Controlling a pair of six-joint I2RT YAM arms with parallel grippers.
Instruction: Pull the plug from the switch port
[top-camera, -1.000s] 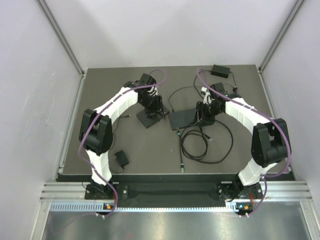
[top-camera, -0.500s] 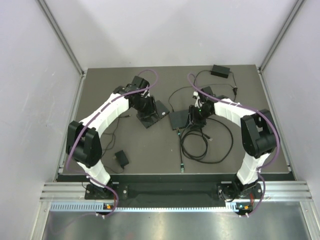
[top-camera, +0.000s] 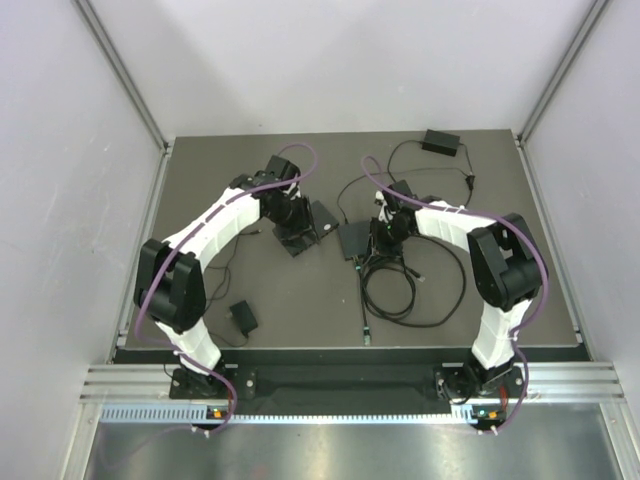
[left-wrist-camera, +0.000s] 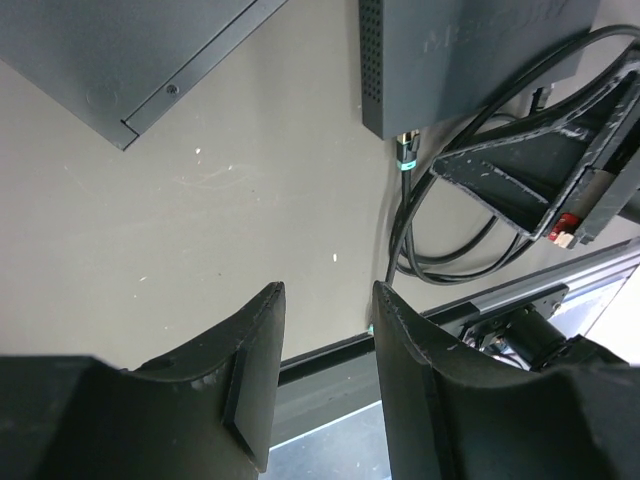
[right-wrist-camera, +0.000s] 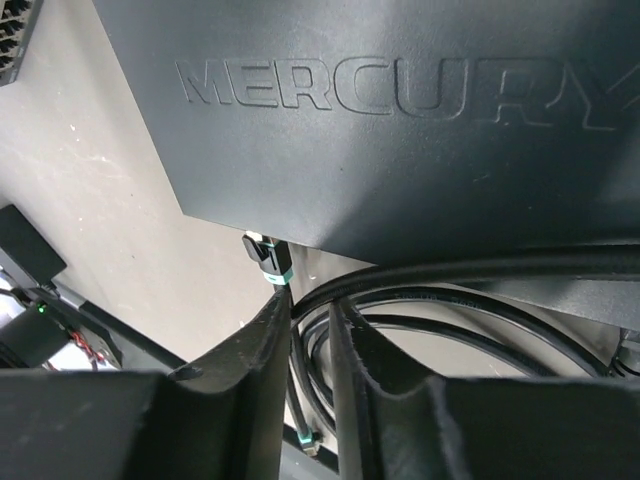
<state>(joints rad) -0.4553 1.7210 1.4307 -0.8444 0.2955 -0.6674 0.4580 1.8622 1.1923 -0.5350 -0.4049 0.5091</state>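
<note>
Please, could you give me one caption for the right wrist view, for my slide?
Right hand poised just below the plug, which sits in the MERCURY switch.

A dark grey switch (right-wrist-camera: 400, 150), embossed with the word MERCURY, was seen filling the upper part of the view and lying on the pale table (right-wrist-camera: 110, 200). A plug (right-wrist-camera: 266, 256) with a teal band was seated in a port at the switch's lower edge. The right claw (right-wrist-camera: 308, 305) was held just below that plug, its fingertips nearly touching it. The two fingers (right-wrist-camera: 240, 390) were parted by a narrow gap, through which loops of black cable (right-wrist-camera: 450, 290) were visible. A loose teal-tipped connector (right-wrist-camera: 308, 440) was seen low in that gap. A second ported device (right-wrist-camera: 14, 40) was caught at the top left corner.
</note>
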